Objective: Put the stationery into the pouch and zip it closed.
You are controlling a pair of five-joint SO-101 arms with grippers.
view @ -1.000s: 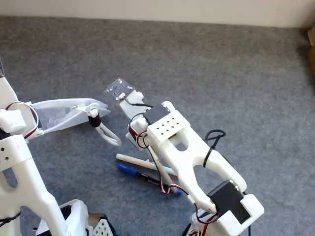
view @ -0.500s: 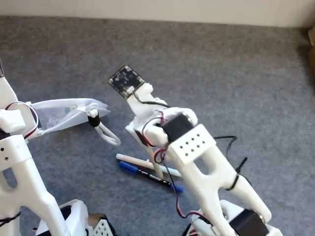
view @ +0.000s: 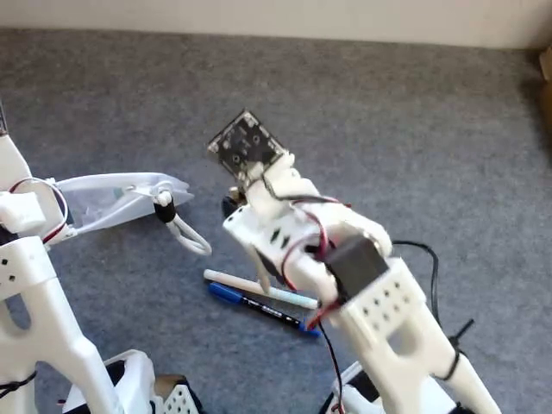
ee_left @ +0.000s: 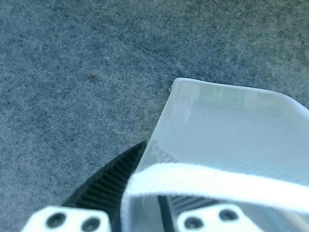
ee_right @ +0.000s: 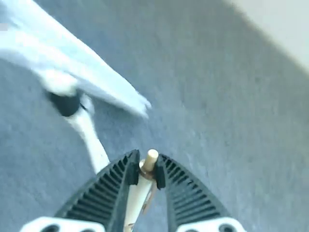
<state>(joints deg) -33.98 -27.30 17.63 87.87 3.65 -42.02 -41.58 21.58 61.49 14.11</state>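
Grey carpet [view: 414, 129] covers the table under both arms. At its left side the translucent pouch [view: 112, 200] lies with its long axis across the high view, its free end pointing toward the middle, where a black bead [view: 166, 211] and a white cord [view: 185, 235] hang off it. The left gripper [ee_left: 140, 164] is clamped on the pouch's edge, 1 ribbed finger [ee_left: 108, 181] showing beneath the mesh. The right gripper [ee_right: 145, 162] pinches a cream pen [ee_right: 149, 159] that runs along its fingers, the rounded end just past the tips and aimed near the pouch's corner. 2 more pens, a white pen [view: 259, 289] and a blue pen [view: 259, 306], lie just beside each other, nearly parallel.
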